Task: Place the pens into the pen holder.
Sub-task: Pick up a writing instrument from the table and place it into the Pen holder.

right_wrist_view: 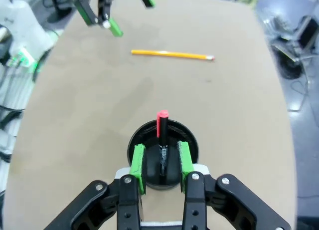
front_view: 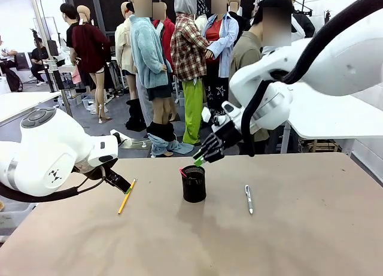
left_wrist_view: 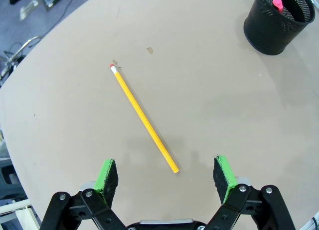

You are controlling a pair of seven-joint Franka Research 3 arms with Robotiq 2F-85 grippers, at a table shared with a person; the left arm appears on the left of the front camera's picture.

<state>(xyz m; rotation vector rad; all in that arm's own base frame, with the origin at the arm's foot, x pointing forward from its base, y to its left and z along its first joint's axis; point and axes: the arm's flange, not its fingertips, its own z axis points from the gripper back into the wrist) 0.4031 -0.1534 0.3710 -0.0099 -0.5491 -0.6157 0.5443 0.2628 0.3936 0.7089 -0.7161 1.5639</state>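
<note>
Left wrist view: what is the left gripper (left_wrist_view: 166, 177) facing? (A)

It is angling down over the tan table (left_wrist_view: 209, 105), jaws standing fully wide and gripping nothing. A thin yellow-orange pencil (left_wrist_view: 142, 117) with a pink eraser tip is lying flat ahead of it. The pencil is slanting away, and its near end is coming in between the green pads (left_wrist_view: 107, 176) in this view. (B)

How is it going to handle? (A)

Light, stiff and smooth, I am guessing, and likely to roll or skid. I am favouring a pinch across mid-shaft, with the wrist turning until the pads are squaring up to it. (B)

And moving right? (A)

The black cylindrical mesh pen holder (front_view: 194, 185) is standing upright at mid-table, and a red-tipped dark pen (right_wrist_view: 162, 125) is standing inside it. The right gripper (right_wrist_view: 160, 150) is hovering just above the rim and pointing down, with its arm reaching in from the right. Its pads are parted a little and standing clear of the barrel on both sides, so it is holding nothing. (B)

Farther right? (A)

A slim silver-white pen (front_view: 249, 199) with a dark clip is lying flat, apart from the holder. It is looking slick, so I am favouring mid-barrel again. (B)
</note>
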